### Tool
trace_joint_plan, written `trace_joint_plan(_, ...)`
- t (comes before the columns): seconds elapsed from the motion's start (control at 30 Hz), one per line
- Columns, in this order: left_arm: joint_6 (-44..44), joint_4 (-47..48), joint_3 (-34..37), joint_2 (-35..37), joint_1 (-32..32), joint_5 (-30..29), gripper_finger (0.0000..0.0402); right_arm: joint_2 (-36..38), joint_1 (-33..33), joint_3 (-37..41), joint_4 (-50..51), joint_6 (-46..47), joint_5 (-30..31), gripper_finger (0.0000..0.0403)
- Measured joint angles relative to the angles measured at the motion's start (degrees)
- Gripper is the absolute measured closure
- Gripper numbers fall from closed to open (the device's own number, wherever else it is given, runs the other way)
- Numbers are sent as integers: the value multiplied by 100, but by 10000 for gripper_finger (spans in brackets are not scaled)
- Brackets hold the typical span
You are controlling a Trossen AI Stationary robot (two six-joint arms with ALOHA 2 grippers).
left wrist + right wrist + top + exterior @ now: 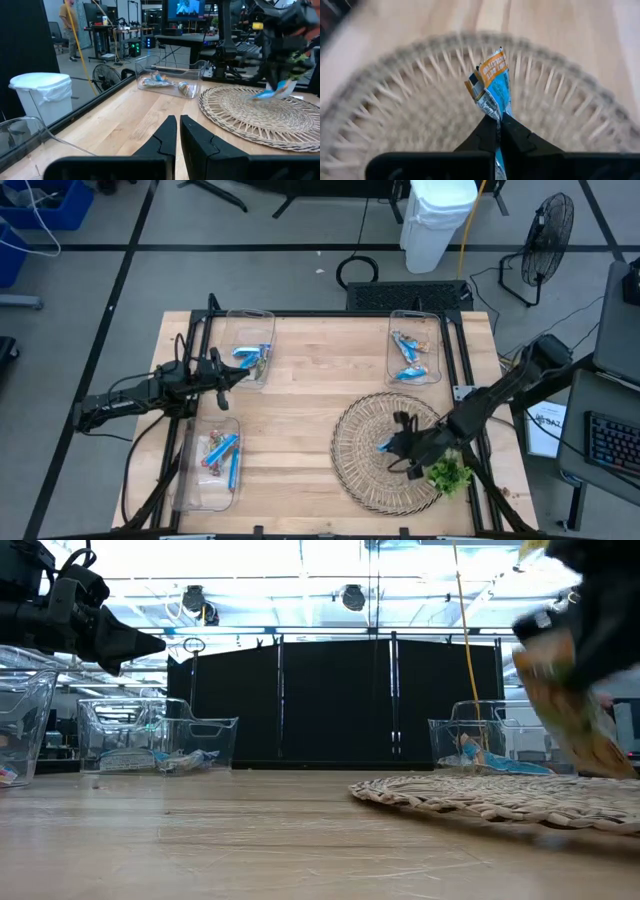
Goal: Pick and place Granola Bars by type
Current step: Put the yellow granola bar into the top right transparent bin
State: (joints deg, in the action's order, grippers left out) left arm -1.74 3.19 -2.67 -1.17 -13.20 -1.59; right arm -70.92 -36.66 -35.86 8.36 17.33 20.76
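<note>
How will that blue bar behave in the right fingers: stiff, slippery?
The blue bar, pinched at one end by the right gripper, stands out unsupported, so probably fairly stiff and light. Its glossy crinkled wrapper may slip. Lifted over the woven mat, it might swing.

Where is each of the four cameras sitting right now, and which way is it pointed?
High: overhead, straight down on the table; both arms show, left gripper near the clear bins, right gripper over the woven mat.
Low: at tabletop level, facing the room; the mat on the right.
Left wrist: looks across the table past its own shut fingers.
Right wrist: looks down past its fingers, shut on a blue bar.
Shared: left wrist and high views both show that bar at the mat.
</note>
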Motion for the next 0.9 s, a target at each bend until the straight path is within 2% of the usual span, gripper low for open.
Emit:
trace_joint_plan(0.47,0,0,1,1,0,0,371,1820,263,0,-124,-994,-3,401)
trace_joint_plan(0.67,0,-1,1,0,1,-1,371,2188,381,0,83,-1141,-1,401)
trace_joint_plan(0.9,0,-1,0,2,-1,-1,371,2259,506,107,154,-1224,-4,401)
